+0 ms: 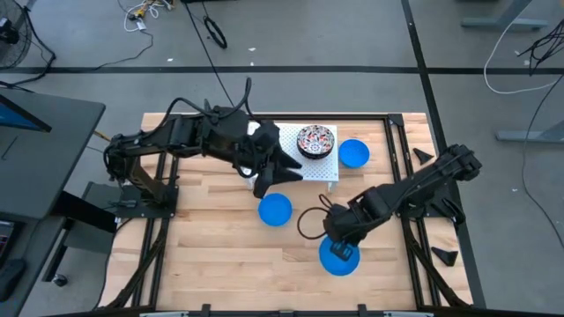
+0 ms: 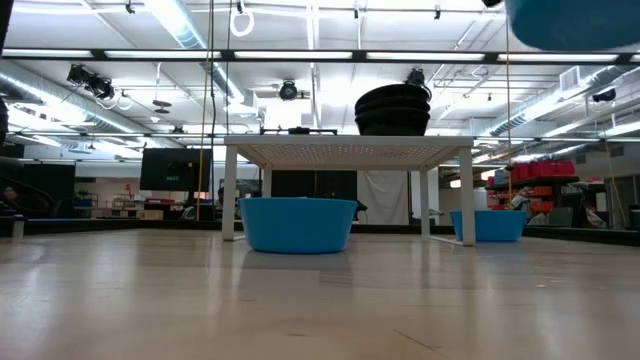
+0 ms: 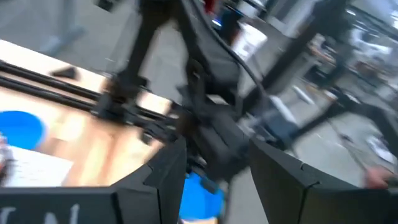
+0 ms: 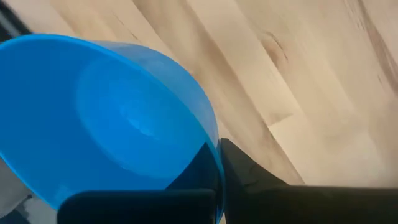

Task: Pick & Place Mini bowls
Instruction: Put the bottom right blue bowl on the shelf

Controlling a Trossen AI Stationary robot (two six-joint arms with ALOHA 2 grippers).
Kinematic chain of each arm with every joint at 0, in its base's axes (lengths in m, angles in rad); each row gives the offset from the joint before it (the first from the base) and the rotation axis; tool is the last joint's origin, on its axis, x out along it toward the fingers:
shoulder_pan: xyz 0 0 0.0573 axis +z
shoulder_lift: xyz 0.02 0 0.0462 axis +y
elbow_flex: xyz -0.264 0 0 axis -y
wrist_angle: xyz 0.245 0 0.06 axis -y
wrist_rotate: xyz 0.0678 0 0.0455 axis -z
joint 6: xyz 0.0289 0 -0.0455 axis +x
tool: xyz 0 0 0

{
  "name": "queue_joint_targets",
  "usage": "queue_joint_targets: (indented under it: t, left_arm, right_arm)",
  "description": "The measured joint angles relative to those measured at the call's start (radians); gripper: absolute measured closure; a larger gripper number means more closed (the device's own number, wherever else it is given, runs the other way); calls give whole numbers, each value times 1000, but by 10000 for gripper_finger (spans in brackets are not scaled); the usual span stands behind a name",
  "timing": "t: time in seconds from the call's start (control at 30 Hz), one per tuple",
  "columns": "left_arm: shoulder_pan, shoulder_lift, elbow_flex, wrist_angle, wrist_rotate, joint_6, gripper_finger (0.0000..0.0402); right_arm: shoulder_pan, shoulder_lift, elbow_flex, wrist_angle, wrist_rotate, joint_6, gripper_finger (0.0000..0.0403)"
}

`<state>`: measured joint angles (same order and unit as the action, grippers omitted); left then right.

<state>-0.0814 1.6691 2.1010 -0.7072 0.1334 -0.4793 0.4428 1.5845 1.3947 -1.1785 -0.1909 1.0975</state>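
My right gripper (image 1: 342, 245) is shut on a plain blue mini bowl (image 1: 338, 256), held above the table's near right part. The bowl shows high up in the low view (image 2: 572, 24). A second blue bowl (image 1: 275, 210) rests on its base on the table near the rack. A third blue bowl (image 1: 354, 153) stands right of the rack. A stack of floral bowls (image 1: 315, 141) sits on the white perforated rack (image 1: 328, 169). My left gripper (image 1: 269, 176) is open and empty at the rack's near left corner. My right gripper holds the blue bowl by its rim (image 4: 214, 154), one finger inside the bowl (image 4: 198, 169) and one outside (image 4: 255, 177). The bowl is lifted clear of the table (image 2: 572, 24).
The rack stands on four legs at the middle far part of the wooden table (image 1: 220, 255). Black frame rails (image 1: 398, 141) run along the table's sides. The table's near left part is bare wood.
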Motion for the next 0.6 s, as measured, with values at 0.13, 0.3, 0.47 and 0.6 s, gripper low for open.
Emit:
queue_joint_targets:
  t: [0.13,0.3,0.47,0.6]
  left_arm:
    - [0,0,0,-31,120,13,223]
    - [0,0,0,-96,240,19,223]
    - [-14,0,0,-207,270,77,223]
    - [-37,0,0,-301,243,162,223]
  right_arm:
    - [-35,0,52,-7,0,-52,403]
    - [-78,0,120,-15,0,-118,403]
    - [-125,0,178,-29,-27,-184,403]
    - [-157,0,212,-39,-78,-218,403]
